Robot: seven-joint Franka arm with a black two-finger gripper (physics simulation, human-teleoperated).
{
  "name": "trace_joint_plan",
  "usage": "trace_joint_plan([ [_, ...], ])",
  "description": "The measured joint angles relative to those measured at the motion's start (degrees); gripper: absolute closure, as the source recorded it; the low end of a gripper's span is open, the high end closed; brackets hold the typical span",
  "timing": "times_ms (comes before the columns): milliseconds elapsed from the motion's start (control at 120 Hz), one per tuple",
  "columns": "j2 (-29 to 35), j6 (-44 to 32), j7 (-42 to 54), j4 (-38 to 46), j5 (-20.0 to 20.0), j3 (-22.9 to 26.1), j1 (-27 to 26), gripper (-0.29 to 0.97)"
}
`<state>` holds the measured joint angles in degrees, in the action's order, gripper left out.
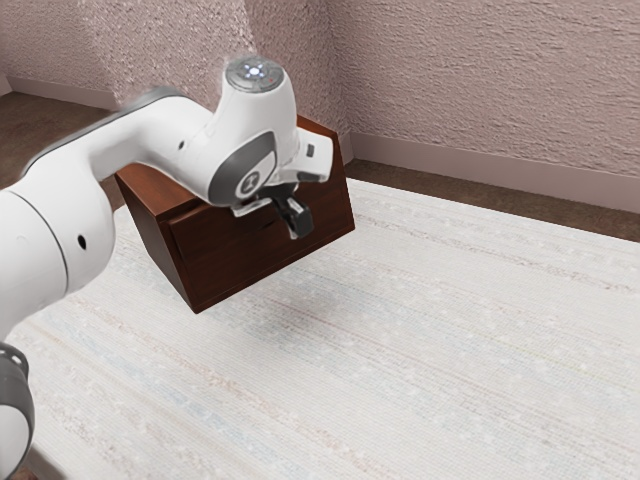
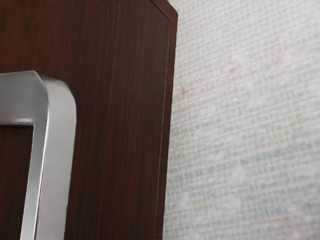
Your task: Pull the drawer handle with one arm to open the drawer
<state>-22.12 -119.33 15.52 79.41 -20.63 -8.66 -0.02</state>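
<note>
Dark wood drawer (image 1: 250,250) on pale surface (image 1: 450,350), silver handle (image 2: 50,165) just beside end effector (image 1: 293,215), whose opening I cannot tell; risk: an off-centre hold on the bar could slip off when pulled, leaving the drawer unopened.

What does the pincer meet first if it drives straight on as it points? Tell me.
Probably the silver handle on the drawer front; the pincer points at it from close by, though depth is unclear.
</note>
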Motion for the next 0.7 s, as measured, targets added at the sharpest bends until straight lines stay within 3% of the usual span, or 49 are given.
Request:
trace_joint_plan([
  [508,2.8,-0.2,-0.4,3.9,0.0,1.7,-1.6,0.01],
  [700,3.9,-0.1,-0.4,5.4,0.1,1.7,-4.4,0.0],
])
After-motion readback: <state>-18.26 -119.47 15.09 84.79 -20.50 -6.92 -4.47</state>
